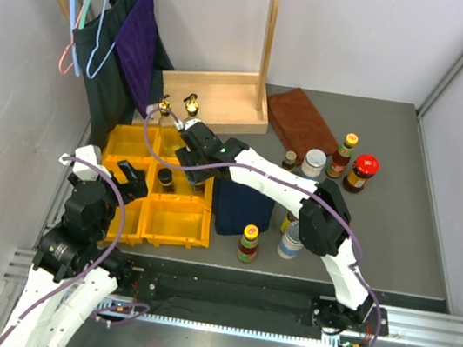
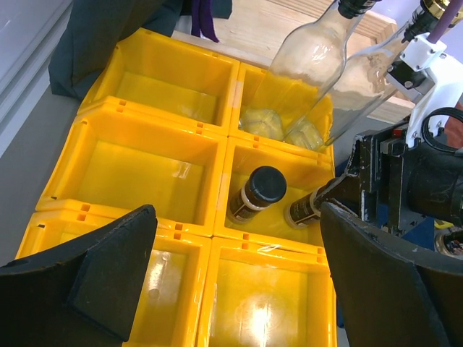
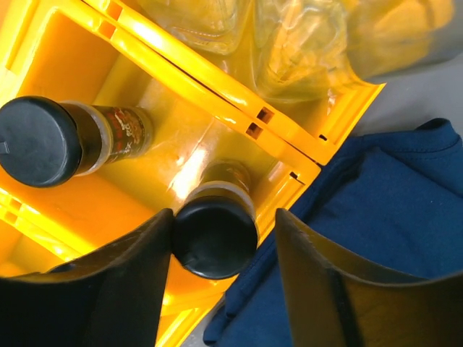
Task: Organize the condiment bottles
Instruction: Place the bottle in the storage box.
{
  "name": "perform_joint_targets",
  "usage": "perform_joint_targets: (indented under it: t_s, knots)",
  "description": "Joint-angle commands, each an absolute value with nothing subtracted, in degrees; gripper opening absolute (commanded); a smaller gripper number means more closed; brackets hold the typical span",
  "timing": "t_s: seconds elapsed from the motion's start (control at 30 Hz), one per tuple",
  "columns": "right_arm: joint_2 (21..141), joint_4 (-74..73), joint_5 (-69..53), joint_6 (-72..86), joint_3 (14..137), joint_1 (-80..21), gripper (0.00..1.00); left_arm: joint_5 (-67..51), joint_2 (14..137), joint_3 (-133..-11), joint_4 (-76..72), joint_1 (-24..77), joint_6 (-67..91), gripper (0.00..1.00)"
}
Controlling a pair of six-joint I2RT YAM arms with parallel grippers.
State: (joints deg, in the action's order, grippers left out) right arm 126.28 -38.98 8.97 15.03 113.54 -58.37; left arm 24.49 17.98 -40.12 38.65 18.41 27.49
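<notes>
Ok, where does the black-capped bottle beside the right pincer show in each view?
Top external: black-capped bottle in the middle-row, right-column yellow bin.
Left wrist: bottle just right of centre.
Right wrist: bottle at the far left.
Shared landmark: the clear bottles just behind it.

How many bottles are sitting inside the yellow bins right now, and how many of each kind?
Clear gold-topped bottles: 2
Dark black-capped bottles: 2
Total in the yellow bins: 4
</notes>
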Motion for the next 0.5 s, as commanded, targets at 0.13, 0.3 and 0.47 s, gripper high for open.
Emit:
perform_joint_targets:
  t_s: [0.13,0.3,0.47]
  knots:
    - [123.40,-36.92,9.84,14.68,113.56,-59.33,0.66,24.08,17.84,-39.99,37.27,18.19,26.89,0.99]
    - [119.72,-36.04,9.93,15.03,111.80,-59.24,0.68,24.00,17.84,-39.99,37.35,18.19,26.89,0.99]
    - [110.93,-32.70,9.84,15.56,104.79,-59.33,0.73,23.64,17.67,-39.99,37.27,18.19,26.89,0.99]
